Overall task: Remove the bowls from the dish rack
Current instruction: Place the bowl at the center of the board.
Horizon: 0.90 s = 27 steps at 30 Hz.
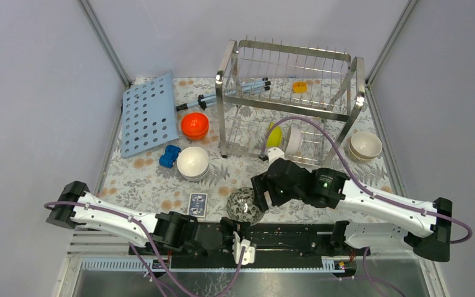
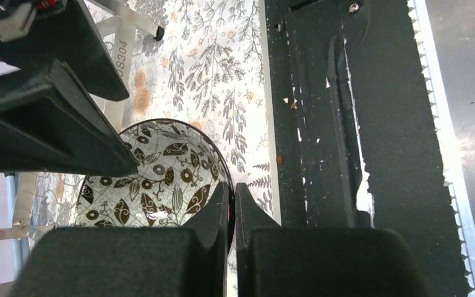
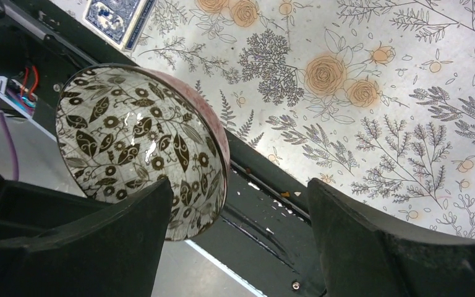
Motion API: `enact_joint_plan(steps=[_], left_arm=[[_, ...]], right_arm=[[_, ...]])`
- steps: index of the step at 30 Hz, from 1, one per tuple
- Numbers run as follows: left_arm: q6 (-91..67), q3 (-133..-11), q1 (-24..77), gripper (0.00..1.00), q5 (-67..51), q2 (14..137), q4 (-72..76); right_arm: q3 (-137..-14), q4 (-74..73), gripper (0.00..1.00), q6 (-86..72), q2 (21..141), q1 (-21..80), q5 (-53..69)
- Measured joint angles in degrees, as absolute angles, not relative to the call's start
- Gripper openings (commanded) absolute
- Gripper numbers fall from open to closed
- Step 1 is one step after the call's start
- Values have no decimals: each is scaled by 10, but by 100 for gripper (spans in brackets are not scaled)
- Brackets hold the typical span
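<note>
Top view: the dish rack (image 1: 287,106) sits upper centre. Two bowls stand on edge in its lower tier, a yellow bowl (image 1: 274,136) and a white bowl (image 1: 294,141), so the unloading is not done. A patterned bowl (image 1: 244,206) is out of the rack at the near edge of the surface (image 1: 142,179), lower centre. The right hand (image 1: 261,193) is just beside it, and the left hand (image 1: 244,249) holds it by its near rim.

Left wrist view: the fingers (image 2: 250,216) are closed on the patterned bowl's rim. The patterned bowl is held by its rim between the tips, in the lower left.

Right wrist view: the right hand's fingers are wide apart. The patterned bowl is tilted against the left-of-frame finger, well clear of the other finger, so it is not clamped by this hand. A playing-card box (image 3: 114,18) is at the top left.

Handling, as a judgement: the racked bowls look like glazed ceramic, so stiff, slick, moderately heavy and chippable. Pinch the upper rim with one finger inside and one outside, then lift straight out of the rungs.
</note>
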<state>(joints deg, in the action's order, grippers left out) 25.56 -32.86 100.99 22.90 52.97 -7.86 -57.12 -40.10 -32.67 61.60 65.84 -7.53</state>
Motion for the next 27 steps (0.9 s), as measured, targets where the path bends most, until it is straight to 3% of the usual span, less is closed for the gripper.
enact_joint_plan(steps=[11,19,25,27], left_arm=[[255,-322,1019,0,229,530,-58],[250,-317,1021,0,230,530,-54],[239,-312,1024,0,237,530,-40],[230,-310,1024,0,240,530,-33]], right_arm=[[-571,-392,61,-329,632,676,-109],[-560,-367,34,-333,648,679,-109],[-551,-349,1,-338,655,684,-102],[-546,-348,0,-335,655,684,-102]])
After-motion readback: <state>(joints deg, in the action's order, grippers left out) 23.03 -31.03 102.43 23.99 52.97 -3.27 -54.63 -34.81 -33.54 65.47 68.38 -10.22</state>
